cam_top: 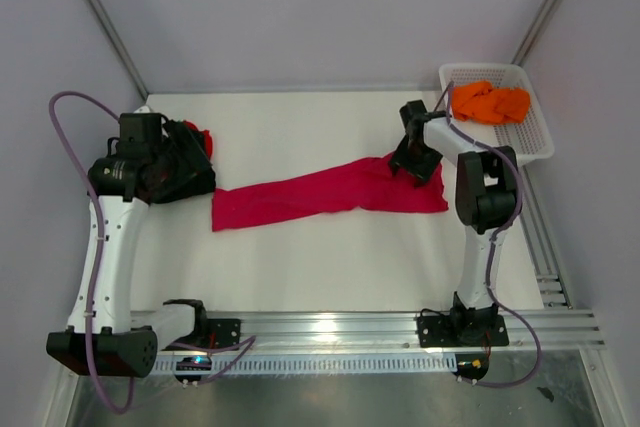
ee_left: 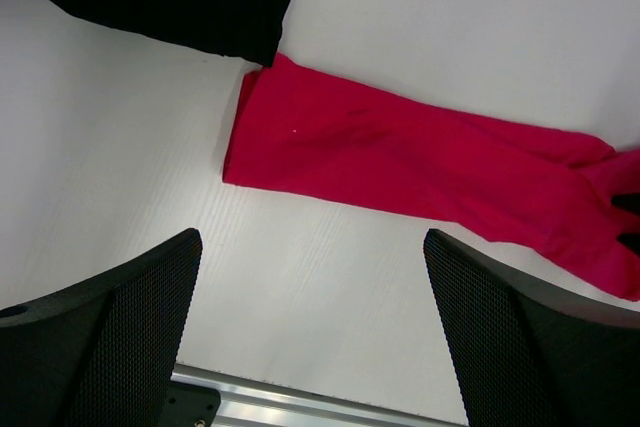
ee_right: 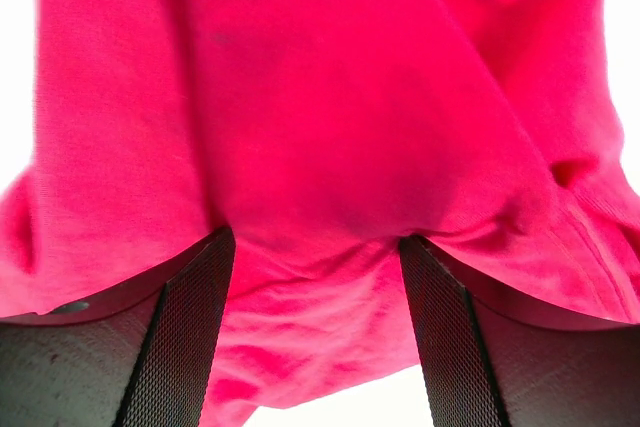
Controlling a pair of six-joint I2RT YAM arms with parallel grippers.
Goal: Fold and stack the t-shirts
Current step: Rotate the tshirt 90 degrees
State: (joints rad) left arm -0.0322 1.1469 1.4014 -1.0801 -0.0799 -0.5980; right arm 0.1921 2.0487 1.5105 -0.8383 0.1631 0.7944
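Overhead and wrist views share the crimson t-shirt [cam_top: 300, 202].

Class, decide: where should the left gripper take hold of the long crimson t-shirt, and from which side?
Grip the crimson t-shirt probably at its free left end, pinching a corner of the straight short edge from above. It lies flat in a long band, that end nearest the left gripper, while the right gripper sits on the other end.
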